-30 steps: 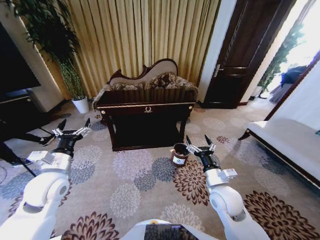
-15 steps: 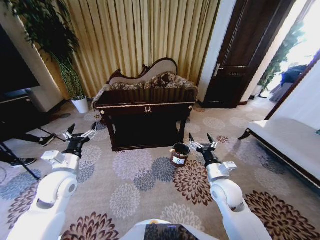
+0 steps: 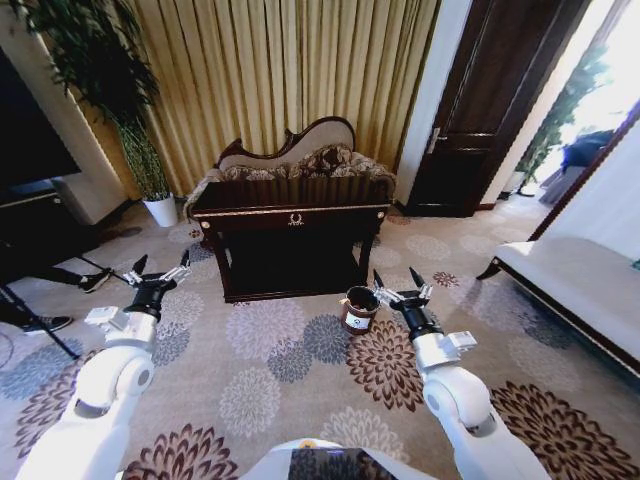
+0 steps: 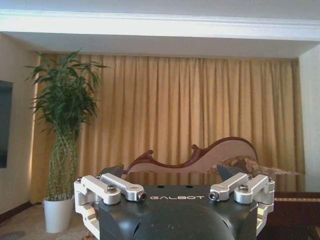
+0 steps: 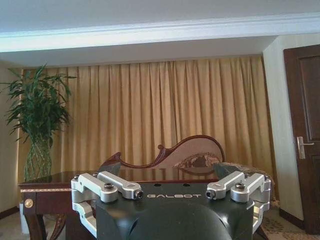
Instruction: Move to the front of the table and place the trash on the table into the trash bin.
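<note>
The left end effector (image 3: 160, 271), fingers spread and empty, hangs off the table's (image 3: 290, 212) left front corner. The table lies ahead, its long axis crosswise; no trash can be made out on its top. The trash bin (image 3: 358, 309) stands just beside the right end effector (image 3: 401, 287), likewise spread and empty, making that arm the nearer.

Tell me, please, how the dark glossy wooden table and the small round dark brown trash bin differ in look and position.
The dark glossy wooden table is long and rectangular, with gold trim and a gold emblem on its front; the small round dark brown trash bin is far smaller, round, with a white label. The table stands before the carved-back sofa; the bin sits on the patterned carpet near the table's front right leg. Both are dark brown.
</note>
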Robot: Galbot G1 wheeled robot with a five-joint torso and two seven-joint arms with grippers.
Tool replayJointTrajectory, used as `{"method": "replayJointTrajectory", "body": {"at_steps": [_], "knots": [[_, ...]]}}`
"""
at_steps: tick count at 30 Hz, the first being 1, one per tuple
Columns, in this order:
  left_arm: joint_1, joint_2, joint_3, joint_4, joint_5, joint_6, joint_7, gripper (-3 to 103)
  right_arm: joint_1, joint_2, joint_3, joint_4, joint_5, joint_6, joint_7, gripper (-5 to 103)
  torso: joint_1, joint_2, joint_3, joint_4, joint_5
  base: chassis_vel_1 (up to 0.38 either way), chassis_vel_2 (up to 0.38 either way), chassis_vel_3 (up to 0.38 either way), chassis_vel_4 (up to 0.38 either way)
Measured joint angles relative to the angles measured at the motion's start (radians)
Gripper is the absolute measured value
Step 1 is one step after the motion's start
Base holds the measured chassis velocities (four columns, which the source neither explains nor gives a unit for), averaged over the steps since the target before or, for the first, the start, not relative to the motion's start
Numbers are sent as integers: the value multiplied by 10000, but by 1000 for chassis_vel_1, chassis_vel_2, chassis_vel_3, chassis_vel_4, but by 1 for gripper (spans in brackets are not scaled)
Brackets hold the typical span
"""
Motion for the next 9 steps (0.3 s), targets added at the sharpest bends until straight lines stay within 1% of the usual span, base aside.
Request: {"method": "replayJointTrajectory", "body": {"at_steps": [5, 7, 8, 9], "knots": [[56, 141, 173, -31, 94, -67, 87, 100, 202, -94, -136, -212, 199, -308, -1, 100, -1, 1, -1, 0, 0, 0, 0, 0, 0], [-40, 393, 127, 130, -26, -143, 264, 100, 471, -286, -151, -546, 400, -446, -1, 100, -1, 1, -1, 1, 1, 0, 0, 0, 0], [-40, 393, 127, 130, -26, -143, 264, 100, 471, -286, -151, -546, 400, -446, -1, 100, -1, 1, -1, 1, 1, 0, 0, 0, 0], [-82, 531, 54, 229, -75, -184, 315, 100, 593, -430, -124, -701, 488, -466, -1, 100, 0, 0, 0, -1, 1, 0, 0, 0, 0]]}}
